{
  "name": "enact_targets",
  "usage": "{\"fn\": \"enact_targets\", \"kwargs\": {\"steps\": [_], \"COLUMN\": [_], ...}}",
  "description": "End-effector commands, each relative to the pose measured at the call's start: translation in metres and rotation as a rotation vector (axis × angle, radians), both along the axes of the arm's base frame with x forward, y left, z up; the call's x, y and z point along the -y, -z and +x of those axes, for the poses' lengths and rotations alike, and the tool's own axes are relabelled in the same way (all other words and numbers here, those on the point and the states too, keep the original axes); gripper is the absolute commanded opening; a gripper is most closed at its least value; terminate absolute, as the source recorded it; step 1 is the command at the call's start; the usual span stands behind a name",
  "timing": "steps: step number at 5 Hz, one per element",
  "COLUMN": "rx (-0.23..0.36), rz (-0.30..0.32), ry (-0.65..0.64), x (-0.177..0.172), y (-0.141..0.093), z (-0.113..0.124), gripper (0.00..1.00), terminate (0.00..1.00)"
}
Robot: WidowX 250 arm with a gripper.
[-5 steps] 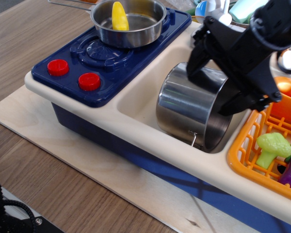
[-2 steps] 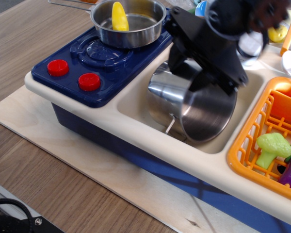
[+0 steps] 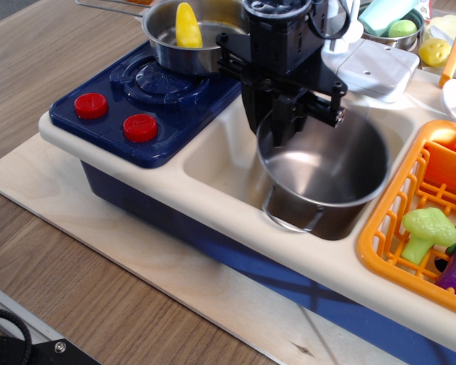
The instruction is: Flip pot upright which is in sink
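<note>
We take the sink as our landmark: a cream basin set in the toy kitchen, which stands on a pale board on the wooden worktop. To the sink's left lies the navy hob with two red knobs, and on it a shallow steel pan holding a yellow piece. To the sink's right sits the orange basket with toy vegetables.

Inside the sink, toward its right half, we find the pot. Its mouth faces upward and slightly toward the camera, so we see the bright inner floor; its long axis runs nearly vertical, with perhaps a small tilt toward the front. A thin wire handle shows at the front rim, against the sink's front wall.

The pincer comes down from above at the pot's back-left rim, beside the sink's rear wall. Its fingers appear to straddle the rim there, one inside and one outside, closed on the wall of the pot; motion blur softens the exact contact.

The relation that matters: the pot sits mostly to the right and front of the pincer, axis close to plumb. We judge the flip nearly complete; what remains is to settle the base flat and let go straight upward.
</note>
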State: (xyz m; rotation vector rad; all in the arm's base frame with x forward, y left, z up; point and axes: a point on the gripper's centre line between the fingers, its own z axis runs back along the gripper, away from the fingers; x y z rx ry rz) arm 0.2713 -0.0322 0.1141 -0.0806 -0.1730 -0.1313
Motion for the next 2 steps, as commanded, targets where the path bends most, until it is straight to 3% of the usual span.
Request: {"fn": "enact_targets", "kwargs": {"steps": [1,2], "rx": [0.056,0.056], "rz": [-0.039,-0.039], "ry": [0.011,0.011], "x": [-0.0048,-0.0048], "y": [-0.0131,-0.0131], "z": [0.0058,0.0058], "gripper": [1.0,1.0], "terminate": [0.0,1.0]}}
